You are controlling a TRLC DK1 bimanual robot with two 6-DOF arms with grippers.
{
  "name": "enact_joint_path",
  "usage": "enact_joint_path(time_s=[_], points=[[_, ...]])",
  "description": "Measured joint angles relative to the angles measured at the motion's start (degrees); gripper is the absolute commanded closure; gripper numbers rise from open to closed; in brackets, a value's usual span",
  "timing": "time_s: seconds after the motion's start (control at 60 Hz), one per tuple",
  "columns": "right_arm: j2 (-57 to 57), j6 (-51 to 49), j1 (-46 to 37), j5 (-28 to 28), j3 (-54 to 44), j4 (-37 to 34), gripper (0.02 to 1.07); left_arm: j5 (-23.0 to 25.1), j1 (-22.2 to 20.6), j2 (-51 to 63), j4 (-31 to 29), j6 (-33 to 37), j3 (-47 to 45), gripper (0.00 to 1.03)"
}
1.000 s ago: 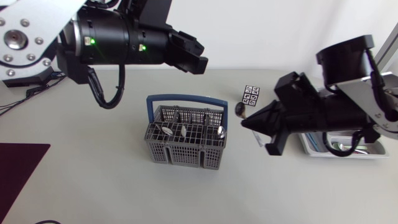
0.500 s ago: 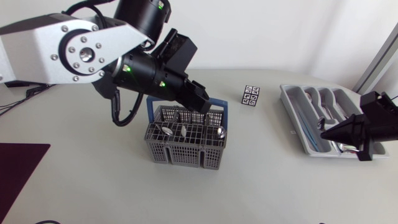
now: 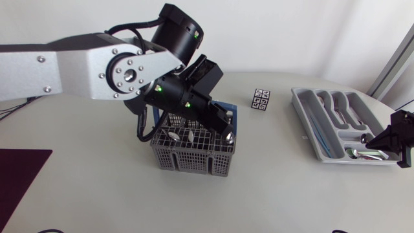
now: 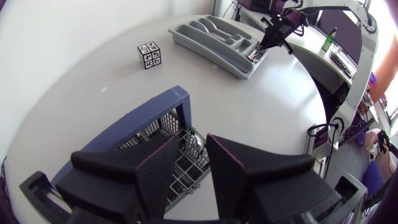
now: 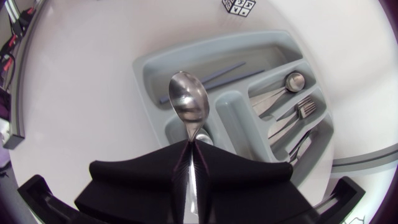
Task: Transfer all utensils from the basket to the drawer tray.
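Note:
The grey wire basket (image 3: 191,159) with a blue handle (image 4: 179,99) stands mid-table and holds several utensils (image 3: 175,136). My left gripper (image 3: 224,122) hangs open just over the basket's right end; in the left wrist view its fingers (image 4: 158,167) frame a spoon's bowl (image 4: 193,144) below without touching it. The grey drawer tray (image 3: 303,107) lies at the right. Over the tray's near end my right gripper (image 5: 189,143) is shut on the stem of a steel spoon (image 5: 188,99), bowl pointing ahead. A fork (image 5: 303,108) and another spoon (image 5: 293,81) lie in the tray.
A small black-and-white marker cube (image 3: 261,99) sits between basket and tray. A dark red mat (image 3: 16,171) lies at the table's left edge. Thin blue-grey utensils (image 5: 219,76) lie in the tray's long compartment.
My left arm lowered its gripper over the basket. My right arm carried the spoon from beside the basket rightward to above the tray.

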Motion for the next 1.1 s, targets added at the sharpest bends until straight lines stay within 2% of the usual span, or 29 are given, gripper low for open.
enact_joint_path(time_s=[0.167, 0.283, 0.35, 0.4, 0.417, 0.483, 0.583, 0.867, 1.1], points=[[1.2, -2.8, 0.3, 5.0, -2.7, 11.7, 0.95, 0.6, 0.0, 0.4, 0.7, 0.0, 0.0, 0.67], [1.9, -5.0, 0.9, 9.4, -4.4, 14.5, 0.93, 0.9, -0.1, 0.9, 0.9, 0.0, 0.0, 0.67], [2.3, -6.0, 1.2, 11.0, -5.3, 16.4, 0.75, 1.0, -0.1, 1.2, 1.1, 0.0, 0.0, 0.67], [2.4, -6.4, 1.3, 11.4, -6.1, 17.7, 0.49, 1.3, -0.1, 1.6, 1.1, 0.0, 0.0, 0.67], [2.4, -6.6, 1.3, 11.5, -6.3, 17.9, 0.44, 1.3, -0.1, 1.6, 1.1, 0.0, 0.0, 0.67], [2.3, -6.6, 1.4, 11.6, -7.3, 19.1, 0.38, 1.4, -0.1, 2.0, 1.1, 0.0, 0.0, 0.67], [1.1, -6.5, 1.4, 10.6, -8.7, 21.1, 0.35, 1.4, -0.1, 2.8, 1.9, 0.0, -0.1, 0.67], [-6.2, -4.3, 1.5, 5.7, -14.6, 21.1, 0.30, 1.4, -0.3, 5.0, 2.9, 0.0, -1.2, 0.67], [-11.9, -2.6, 1.6, 2.2, -19.7, 20.9, 0.30, 1.4, -1.1, 5.8, 8.5, 0.0, -5.0, 0.68]])
